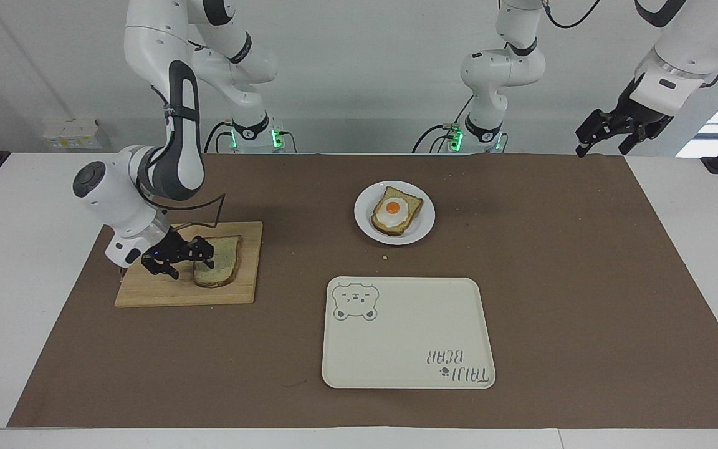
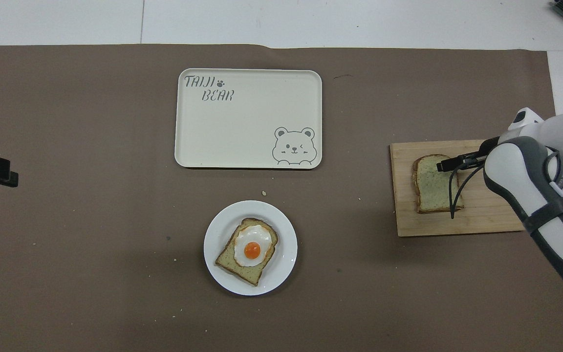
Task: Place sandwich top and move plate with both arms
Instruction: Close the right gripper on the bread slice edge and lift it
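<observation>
Facing view, read left to right. The right gripper (image 1: 186, 255) is hovering low at the edge of the top slice (image 1: 219, 260), its jaws standing wide and gripping nothing; one finger is lying over the slice's edge, the other over the bare board (image 1: 147, 293). Whether a finger is touching the bread cannot be told. The slice is lying flat on the board, at about nine o'clock from the plate (image 1: 424, 224) and well apart from it. The plate, carrying the egg slice (image 1: 396, 215), is sitting at twelve o'clock from the tray (image 1: 406, 349). The left gripper (image 1: 608, 134) is waiting high over the table's corner by its own base, jaws spread and empty.

Handling, as a judgement: the top slice is probably light, soft and easily crushed, its crumb tearing before its crust. A gentle pinch across the crusted long edges looks best, lifting level. The plate is likely stiff, smooth and slippery; each gripper taking an opposite part of the rim should be keeping it level.
</observation>
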You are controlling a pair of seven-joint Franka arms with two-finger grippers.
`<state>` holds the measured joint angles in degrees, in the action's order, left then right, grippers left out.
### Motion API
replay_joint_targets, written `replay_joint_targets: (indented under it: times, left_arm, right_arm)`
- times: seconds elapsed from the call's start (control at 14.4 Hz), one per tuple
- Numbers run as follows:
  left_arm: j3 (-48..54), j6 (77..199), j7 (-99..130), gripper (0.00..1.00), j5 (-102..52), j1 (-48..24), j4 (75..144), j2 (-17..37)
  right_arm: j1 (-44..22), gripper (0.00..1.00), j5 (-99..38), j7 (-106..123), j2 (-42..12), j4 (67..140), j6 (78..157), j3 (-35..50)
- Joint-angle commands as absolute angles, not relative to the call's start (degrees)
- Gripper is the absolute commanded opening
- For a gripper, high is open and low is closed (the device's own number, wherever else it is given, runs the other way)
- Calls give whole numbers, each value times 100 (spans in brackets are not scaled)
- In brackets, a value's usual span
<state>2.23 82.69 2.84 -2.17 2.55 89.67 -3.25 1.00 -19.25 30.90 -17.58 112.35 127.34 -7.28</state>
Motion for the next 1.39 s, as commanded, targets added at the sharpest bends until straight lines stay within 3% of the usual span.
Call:
replay_joint_targets:
  times: [0.0, 0.07, 0.14, 0.28, 0.35, 1.32]
  left_arm:
    - [281, 8244, 334, 100, -141, 325, 9044, -387]
    - [281, 8244, 334, 100, -141, 325, 9044, -387]
    - [281, 8244, 334, 100, -141, 325, 9044, -387]
    - [281, 8244, 334, 100, -141, 325, 9044, -387]
    - [281, 8244, 334, 100, -141, 325, 9044, -387]
    - [281, 8244, 334, 100, -141, 325, 9044, -387]
  right_arm:
    - [123, 95, -2101, 3366, -1749, 11442, 12823, -712]
    - [114, 81, -2101, 3427, -1732, 11461, 12832, -721]
    - [123, 61, -2101, 3445, -1731, 11461, 12832, -721]
    - [114, 11, -2101, 3384, -1732, 11461, 12832, -721]
    - [106, 0, -2101, 3297, -1740, 11461, 12832, -712]
    - [79, 0, -2092, 2856, -1740, 11382, 12753, -712]
